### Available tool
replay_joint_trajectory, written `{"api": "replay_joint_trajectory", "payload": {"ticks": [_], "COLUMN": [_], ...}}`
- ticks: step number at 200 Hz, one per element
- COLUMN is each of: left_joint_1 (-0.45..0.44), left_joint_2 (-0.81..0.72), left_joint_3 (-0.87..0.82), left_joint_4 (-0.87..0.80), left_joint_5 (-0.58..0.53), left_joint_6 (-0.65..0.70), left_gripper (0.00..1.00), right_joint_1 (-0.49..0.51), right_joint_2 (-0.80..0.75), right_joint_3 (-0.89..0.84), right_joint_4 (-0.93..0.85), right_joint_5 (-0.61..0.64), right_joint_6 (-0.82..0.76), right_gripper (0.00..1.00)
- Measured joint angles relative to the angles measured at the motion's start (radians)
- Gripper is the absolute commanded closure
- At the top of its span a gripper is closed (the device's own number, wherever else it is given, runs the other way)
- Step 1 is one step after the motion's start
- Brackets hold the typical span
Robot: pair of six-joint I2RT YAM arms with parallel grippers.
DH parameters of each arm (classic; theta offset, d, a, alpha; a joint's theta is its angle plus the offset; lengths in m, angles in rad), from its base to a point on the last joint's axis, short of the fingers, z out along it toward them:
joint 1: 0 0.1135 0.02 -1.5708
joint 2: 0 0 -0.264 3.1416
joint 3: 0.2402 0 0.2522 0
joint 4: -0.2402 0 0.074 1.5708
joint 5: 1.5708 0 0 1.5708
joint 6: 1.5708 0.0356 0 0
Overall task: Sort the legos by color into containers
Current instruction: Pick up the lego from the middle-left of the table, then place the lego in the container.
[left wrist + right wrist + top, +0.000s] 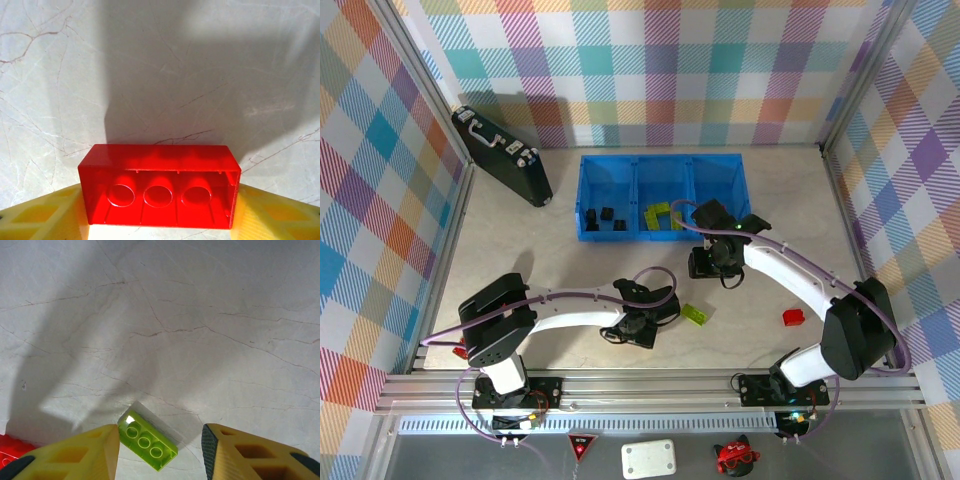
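Red lego [159,185] shows its hollow underside, long axis across left gripper [160,210].

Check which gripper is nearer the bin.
Right. The right gripper sits just in front of the bin; the left gripper is farther back, toward the robot.

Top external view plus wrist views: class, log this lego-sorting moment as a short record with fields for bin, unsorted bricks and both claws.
bin: blue bin, three compartments; black bricks left, green bricks middle
unsorted: loose green brick, loose red brick
left claw: red brick between its fingers, hollow side to camera; grip unclear
right claw: open; loose green brick lies near it
other: black briefcase, far left
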Motion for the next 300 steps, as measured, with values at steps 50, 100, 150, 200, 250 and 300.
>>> {"api": "replay_joint_trajectory", "payload": {"ticks": [50, 100, 150, 200, 250, 300], "left_joint_1": [0.0, 0.0, 0.0, 0.0, 0.0, 0.0], "left_joint_2": [-0.084, -0.283, -0.483, -0.536, -0.508, -0.5], "left_joint_3": [0.006, 0.0, -0.057, -0.065, -0.035, 0.0], "left_joint_4": [0.002, 0.061, 0.187, 0.247, 0.249, 0.269], "left_joint_5": [-0.087, -0.175, -0.169, -0.102, -0.058, -0.05], "left_joint_6": [0.039, 0.204, 0.482, 0.71, 0.795, 0.825], "left_gripper": [0.38, 0.41, 0.45, 0.51, 0.51, 0.51], "right_joint_1": [-0.008, -0.018, -0.027, -0.03, -0.037, -0.041], "right_joint_2": [-0.021, -0.043, -0.083, -0.111, -0.1, -0.073], "right_joint_3": [0.0, 0.0, 0.04, 0.082, 0.085, 0.085], "right_joint_4": [0.014, 0.041, 0.016, -0.014, -0.024, -0.032], "right_joint_5": [-0.097, -0.346, -0.599, -0.774, -0.9, -0.967], "right_joint_6": [-0.005, -0.028, -0.061, -0.069, -0.069, -0.088], "right_gripper": [0.51, 0.49, 0.41, 0.39, 0.39, 0.41]}}
